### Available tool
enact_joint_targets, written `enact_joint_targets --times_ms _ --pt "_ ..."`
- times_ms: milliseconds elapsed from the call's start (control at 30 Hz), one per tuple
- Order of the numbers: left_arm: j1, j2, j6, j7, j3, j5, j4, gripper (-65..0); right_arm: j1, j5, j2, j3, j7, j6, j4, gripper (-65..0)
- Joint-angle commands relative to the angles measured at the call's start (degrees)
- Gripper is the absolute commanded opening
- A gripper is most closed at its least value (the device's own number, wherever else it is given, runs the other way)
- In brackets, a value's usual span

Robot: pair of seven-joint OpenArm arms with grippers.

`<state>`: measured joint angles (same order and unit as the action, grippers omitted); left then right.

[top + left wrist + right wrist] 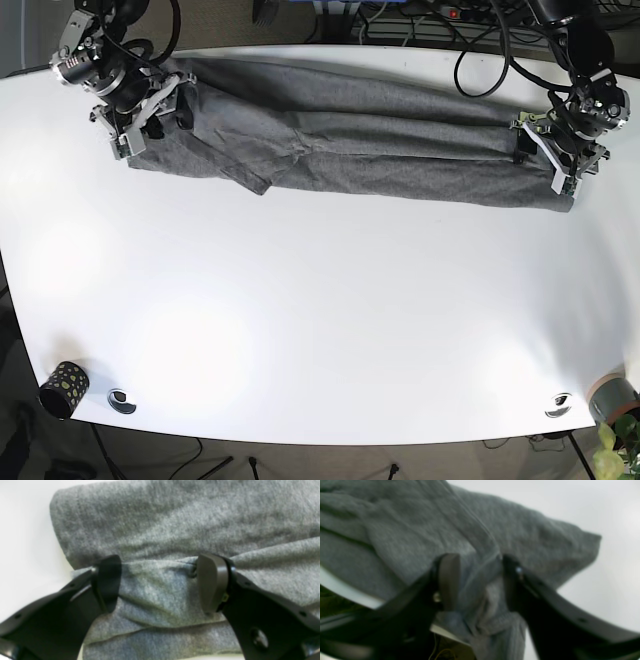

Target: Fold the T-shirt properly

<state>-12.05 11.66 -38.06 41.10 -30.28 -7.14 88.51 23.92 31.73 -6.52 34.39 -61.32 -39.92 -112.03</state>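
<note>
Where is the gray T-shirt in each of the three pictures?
Left wrist view: the T-shirt fills most of the picture, bunched between the open left gripper.
Right wrist view: it covers the left and middle, with a fold between the open right gripper.
Base view: it lies as a long band across the top of the white table, a gripper at each end.
Shared landmark: the white table under the shirt.
</note>
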Motion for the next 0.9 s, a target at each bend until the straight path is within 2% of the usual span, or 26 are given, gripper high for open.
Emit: enact_joint_targets --times_ms 0,167,267,333,433,567,700,767,867 --pt "-0.03 0.52 0.31 1.93 -0.09 2.26 0.68 -21.1 0.39 -0.3 -0.55 2.14 0.97 -0.08 -0.46 -26.6" --pt "0.76 0.16 0.22 1.93 -0.18 1.99 0.94 -21.1 1.88 -0.03 -0.29 2.4 0.97 -0.08 -2.92 -16.6" --pt "1.99 0.08 0.13 1.93 -0.53 -0.29 1.91 -21.1 2.67 3.92 0.15 0.47 0.97 -0.08 -3.18 -16.2" --pt "1.99 -0.1 0.13 2.11 -2.2 -4.25 3.14 -21.1 2.85 7.53 -0.55 -1.38 0.97 -0.08 -3.09 -16.0" --pt "1.99 -0.01 0.13 2.19 -3.87 -8.82 4.55 -21.0 3.37 9.29 -0.73 -4.99 0.97 -0.08 -2.74 -16.0" --pt "1.99 0.16 0.13 3.07 -5.01 -13.3 5.95 -20.7 2.14 9.02 -0.55 -8.5 0.97 -0.08 1.13 -16.0" --pt "2.34 0.16 0.13 8.44 -8.62 -17.87 6.57 -20.6 0.03 8.93 -1.08 -10.0 1.23 -0.08 9.13 -16.0" --pt "2.52 0.16 0.13 11.34 -11.96 -21.22 6.39 -20.4 -2.16 7.97 -2.22 -10.26 1.23 -0.08 13.61 -16.0" --pt "2.52 0.34 0.13 13.71 -14.77 -25.26 6.3 -20.3 -4.8 5.94 -2.4 -10.26 1.32 -0.08 16.6 -16.0"
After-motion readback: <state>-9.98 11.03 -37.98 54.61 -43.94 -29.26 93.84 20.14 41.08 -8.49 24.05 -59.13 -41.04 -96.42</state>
